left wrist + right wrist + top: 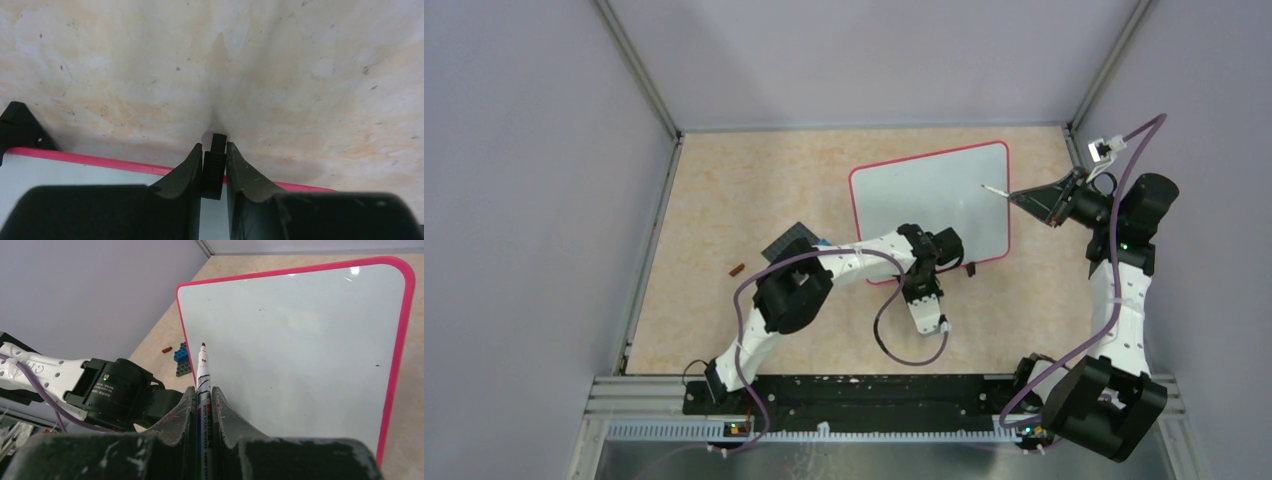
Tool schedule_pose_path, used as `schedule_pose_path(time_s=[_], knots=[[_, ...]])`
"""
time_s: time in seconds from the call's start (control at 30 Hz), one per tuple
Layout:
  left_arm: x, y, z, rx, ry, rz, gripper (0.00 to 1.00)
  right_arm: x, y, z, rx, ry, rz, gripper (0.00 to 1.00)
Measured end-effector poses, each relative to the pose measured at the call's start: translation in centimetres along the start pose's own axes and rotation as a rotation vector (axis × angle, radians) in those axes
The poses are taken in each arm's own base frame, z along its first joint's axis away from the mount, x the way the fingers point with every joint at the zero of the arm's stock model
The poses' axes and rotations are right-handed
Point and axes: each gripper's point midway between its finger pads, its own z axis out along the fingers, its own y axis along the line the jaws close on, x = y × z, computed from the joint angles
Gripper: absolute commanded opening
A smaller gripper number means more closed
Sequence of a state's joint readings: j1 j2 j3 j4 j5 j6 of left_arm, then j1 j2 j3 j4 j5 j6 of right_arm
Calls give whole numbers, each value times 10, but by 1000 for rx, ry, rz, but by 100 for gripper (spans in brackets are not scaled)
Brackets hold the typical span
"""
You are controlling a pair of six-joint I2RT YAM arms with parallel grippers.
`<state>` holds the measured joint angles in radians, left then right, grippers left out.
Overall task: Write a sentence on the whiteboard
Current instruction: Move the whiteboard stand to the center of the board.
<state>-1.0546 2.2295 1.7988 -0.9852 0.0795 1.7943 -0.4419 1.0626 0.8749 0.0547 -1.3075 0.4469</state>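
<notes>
the left arm (pixel 854 262) crosses the near edge of the whiteboard (pixel 924 195) in the overhead view, hiding part of its pink frame and the spot where the left tool (pixel 214 146) meets it. the left wrist view fills that gap: the tool is closed on a ribbed black foot (pixel 213 167) jutting from the frame. only a strip of white board shows there, and a second foot (pixel 17 127) is cut off at the picture's left edge. the right tool (pixel 202 389) pinches a marker (pixel 203 365) by its barrel, whose print is only partly legible. whether the dark tip touches the surface cannot be told. a blue-and-black block (pixel 181 356) off the board's left end sits partly behind the left arm from overhead, and a small brown object (pixel 736 269) near it is too small to identify. the whiteboard lies on the pale worktop (pixel 744 190) ahead of the arms, glossy white face up and flecked with a few tiny specks. its long axis runs left to right, the right end a little farther from the bases. the marker's long axis runs from the right tool leftward, tip out over the board's right-hand part.
</notes>
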Motion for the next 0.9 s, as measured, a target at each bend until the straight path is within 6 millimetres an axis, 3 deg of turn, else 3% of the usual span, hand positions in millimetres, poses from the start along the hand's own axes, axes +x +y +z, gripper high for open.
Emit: schedule_pose_path(time_s=[0.47,0.9], knots=[[-46,-51,-7,214,30,-221,0,4,7,-1,-33,10,0,0],[-59,-61,-4,252,49,-393,0,4,10,-2,-41,11,-5,0]])
